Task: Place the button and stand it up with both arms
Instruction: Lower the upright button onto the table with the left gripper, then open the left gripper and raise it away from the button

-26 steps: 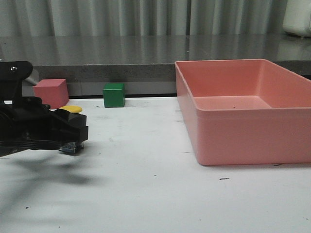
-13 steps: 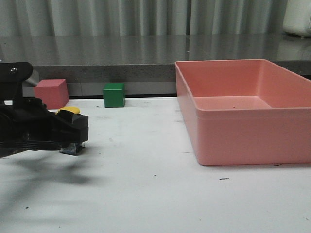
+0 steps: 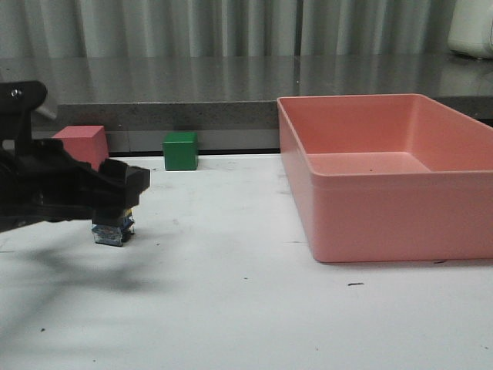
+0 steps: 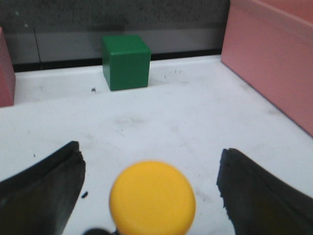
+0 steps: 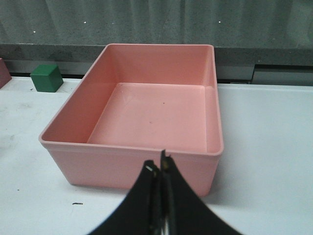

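One button (image 3: 112,230) matters here, and you can see it on the left of the white tabletop (image 3: 231,308), its bluish base down and its yellow cap up, so its long axis runs vertical. It looks stood already. Your left pincer (image 3: 115,193) hangs around its top with fingers (image 4: 44,191) spread well apart on either side of the cap, touching nothing, which reads as a release made so the button keeps its own balance. Your right pincer (image 5: 160,196) is pressed together, holding nothing, hovering near the pink bin (image 3: 385,181) at right. Beyond the button, the pink cube (image 3: 81,145) and green cube (image 3: 181,150) sit far back.
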### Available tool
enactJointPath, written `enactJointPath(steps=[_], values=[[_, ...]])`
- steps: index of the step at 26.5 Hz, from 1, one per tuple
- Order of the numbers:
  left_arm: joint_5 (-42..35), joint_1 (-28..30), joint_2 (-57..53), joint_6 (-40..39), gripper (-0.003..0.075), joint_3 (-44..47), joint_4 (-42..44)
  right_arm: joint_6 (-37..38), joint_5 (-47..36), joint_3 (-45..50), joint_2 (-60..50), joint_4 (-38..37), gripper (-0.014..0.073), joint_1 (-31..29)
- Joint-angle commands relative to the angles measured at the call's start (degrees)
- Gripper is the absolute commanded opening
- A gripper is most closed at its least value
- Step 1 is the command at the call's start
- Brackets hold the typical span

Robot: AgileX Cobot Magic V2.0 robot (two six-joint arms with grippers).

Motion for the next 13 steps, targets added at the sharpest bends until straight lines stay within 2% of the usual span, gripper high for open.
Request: enactJointPath(steps=[1,5,13], values=[[1.3,0.2,-8.3,-0.3,0.0549,-1.6,-0.7,-0.4,-4.7,-1.6,0.4,-0.6,-0.0068,-0.2],[13.2,0.3,-18.2,-0.3,0.0548,-4.5,-0.2,-0.4,-4.7,-1.6,0.4,-0.6,-0.0068,-0.2],[31.3,0.3,-36.6,-0.3,0.0547,-7.6,2.2,-0.4,-4.7,-1.6,0.4,-0.6,-0.0068,-0.2]])
